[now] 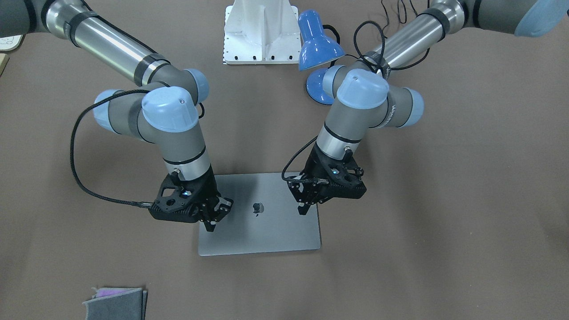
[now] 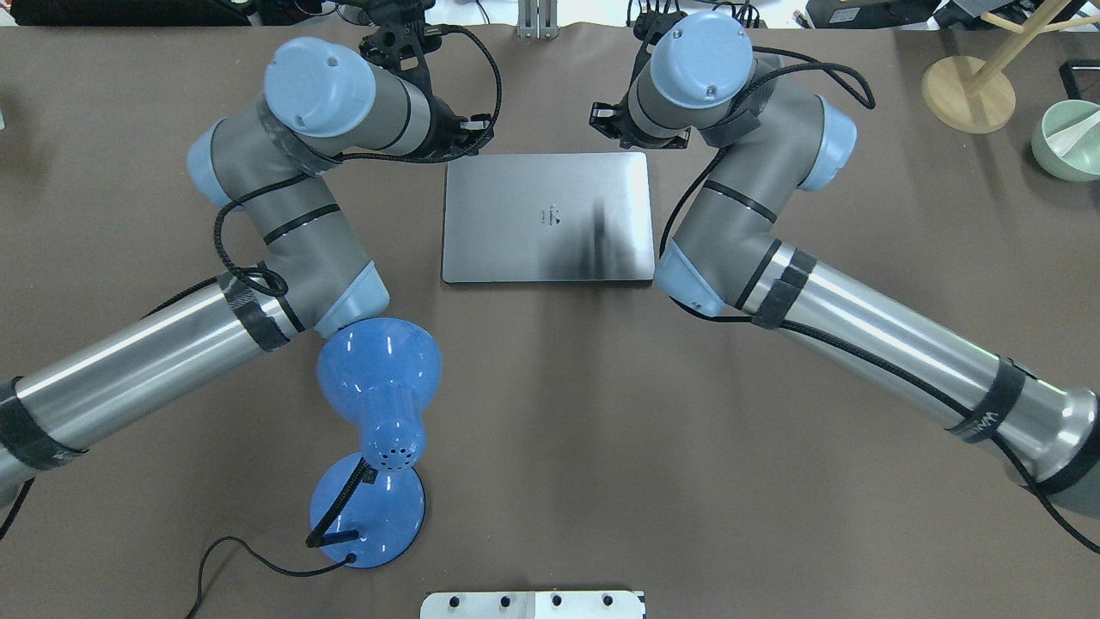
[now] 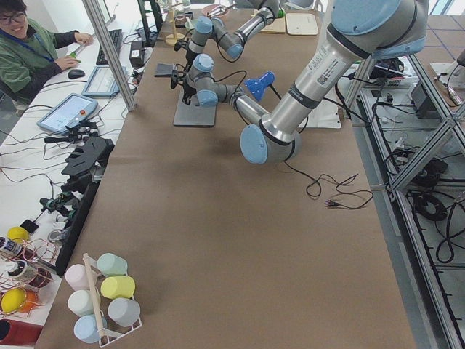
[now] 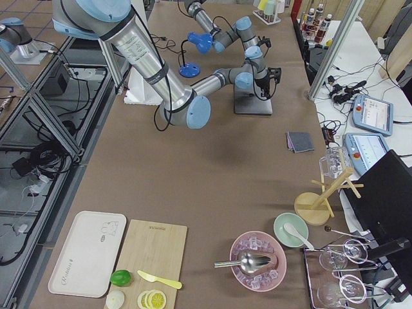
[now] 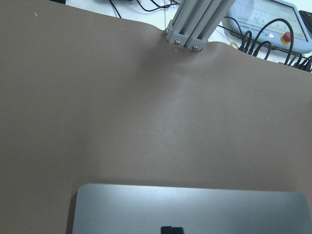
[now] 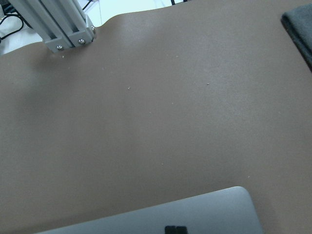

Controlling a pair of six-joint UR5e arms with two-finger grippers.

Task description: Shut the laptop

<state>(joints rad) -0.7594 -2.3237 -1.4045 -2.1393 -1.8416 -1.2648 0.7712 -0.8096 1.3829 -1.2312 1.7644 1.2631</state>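
The grey-silver laptop (image 1: 266, 231) lies flat on the brown table with its lid down and the logo facing up. It also shows in the overhead view (image 2: 516, 241). My left gripper (image 1: 304, 209) is shut and empty, its tip just over the lid on the front view's right. My right gripper (image 1: 210, 226) is shut and empty, over the lid's other side edge. Each wrist view shows the lid's far edge, in the left wrist view (image 5: 195, 209) and the right wrist view (image 6: 195, 219), with closed fingertips at the bottom centre.
A blue desk lamp (image 2: 378, 387) stands near the robot's base, beside my left arm. A folded grey cloth (image 1: 118, 302) lies at the table's far edge. An aluminium post (image 5: 192, 24) stands beyond the table edge. A white mount (image 1: 260, 31) sits by the robot.
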